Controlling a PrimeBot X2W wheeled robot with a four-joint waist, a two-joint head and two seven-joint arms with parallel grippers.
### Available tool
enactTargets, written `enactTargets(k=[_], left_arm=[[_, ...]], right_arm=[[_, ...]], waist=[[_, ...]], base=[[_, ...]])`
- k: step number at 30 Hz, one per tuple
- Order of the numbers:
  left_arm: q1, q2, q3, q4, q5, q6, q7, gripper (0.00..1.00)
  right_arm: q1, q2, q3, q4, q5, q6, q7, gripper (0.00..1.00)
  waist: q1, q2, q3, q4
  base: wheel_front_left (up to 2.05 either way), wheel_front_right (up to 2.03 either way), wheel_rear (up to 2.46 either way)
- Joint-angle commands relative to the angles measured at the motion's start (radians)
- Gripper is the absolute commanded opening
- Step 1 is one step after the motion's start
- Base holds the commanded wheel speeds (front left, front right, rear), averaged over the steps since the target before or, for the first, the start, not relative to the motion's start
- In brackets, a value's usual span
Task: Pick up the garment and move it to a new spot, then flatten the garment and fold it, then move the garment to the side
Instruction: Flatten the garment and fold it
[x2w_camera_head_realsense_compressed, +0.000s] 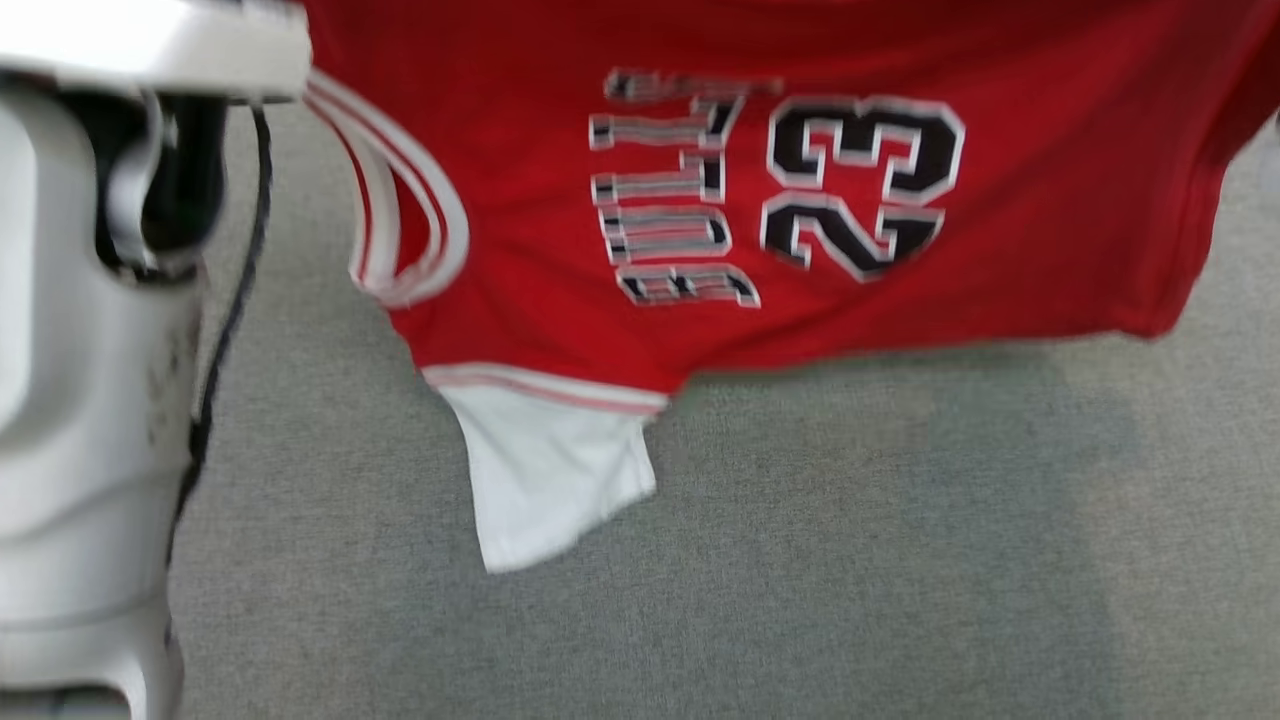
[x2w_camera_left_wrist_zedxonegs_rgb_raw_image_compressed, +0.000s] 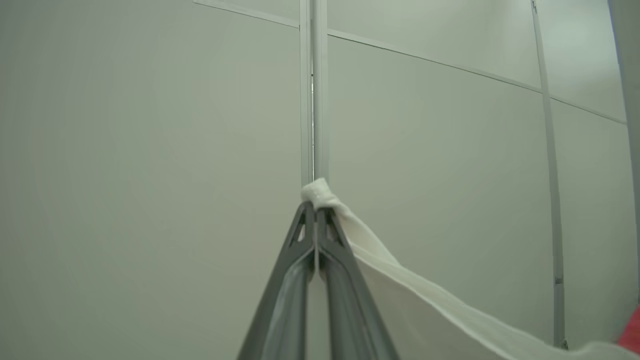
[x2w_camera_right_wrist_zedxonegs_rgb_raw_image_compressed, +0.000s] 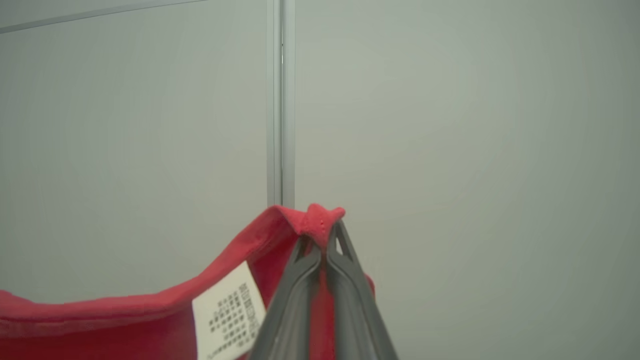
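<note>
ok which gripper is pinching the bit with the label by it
The right gripper: it pinches a red edge of the jersey with a white printed label beside it. The left gripper holds white fabric, no label.

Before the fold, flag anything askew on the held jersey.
The red jersey hangs sideways: its 23 lies on end. A white flap dangles below the lower edge. The left claw pinches white cloth, the right claw red hem.

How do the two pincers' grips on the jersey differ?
The left pincer pinches white cloth; the right pincer pinches a red hem near a white label. In their wrist views, cloth trails lower right from the left pincer and lower left from the right pincer. Both are shut on the jersey.
</note>
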Motion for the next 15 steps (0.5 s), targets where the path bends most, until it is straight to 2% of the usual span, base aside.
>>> enactTargets(k=[1, 6, 9, 15], left_arm=[[-0.07, -0.002, -0.002, 0.051, 0.013, -0.01, -0.015, 0.0], [-0.297, -0.012, -0.009, 0.255, 0.036, -0.024, -0.069, 0.0], [-0.401, -0.015, -0.01, 0.398, 0.044, -0.028, -0.096, 0.0], [-0.518, -0.02, -0.012, 0.685, 0.039, -0.039, -0.124, 0.0]], right_arm=[[-0.072, -0.011, 0.019, 0.043, 0.011, 0.0, -0.007, 0.0], [-0.342, -0.008, 0.089, 0.25, 0.027, 0.0, -0.043, 0.0], [-0.479, 0.017, 0.141, 0.401, 0.034, 0.0, -0.091, 0.0], [-0.639, 0.091, 0.244, 0.71, 0.041, 0.0, -0.187, 0.0]], waist=[[0.0, 0.0, 0.044, 0.0], [0.0, 0.0, 0.081, -0.007], [0.0, 0.0, 0.083, -0.014], [0.0, 0.0, 0.079, -0.029]], base=[[0.0, 0.0, 0.0], [0.0, 0.0, 0.0], [0.0, 0.0, 0.0], [0.0, 0.0, 0.0]])
